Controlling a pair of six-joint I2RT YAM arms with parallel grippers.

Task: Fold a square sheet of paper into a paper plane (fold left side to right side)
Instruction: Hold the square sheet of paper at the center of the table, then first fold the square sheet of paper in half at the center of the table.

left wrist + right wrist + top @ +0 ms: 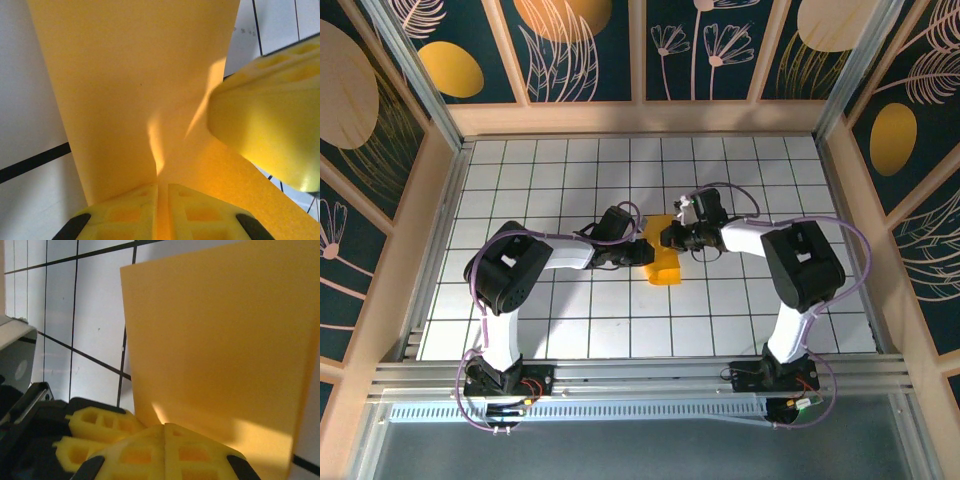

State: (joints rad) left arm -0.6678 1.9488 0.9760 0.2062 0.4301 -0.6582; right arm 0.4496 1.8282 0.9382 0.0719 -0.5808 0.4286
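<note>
The square sheet of paper (665,265) is orange-yellow, bent and lifted in the middle of the white grid table (570,180). My left gripper (642,250) comes at it from the left. In the left wrist view the left gripper (162,189) is slightly open at a ridge of the sheet (125,75), which rises away from the fingers. My right gripper (667,238) meets it from the right. In the right wrist view the right gripper (165,427) is shut at the sheet's (220,335) lower edge. The two grippers almost touch each other.
The right gripper's yellow finger (270,115) hangs close over the paper in the left wrist view. The left gripper's fingers (95,432) lie just left of the right jaws. Wooden walls (640,117) with dark floral panels ring the table.
</note>
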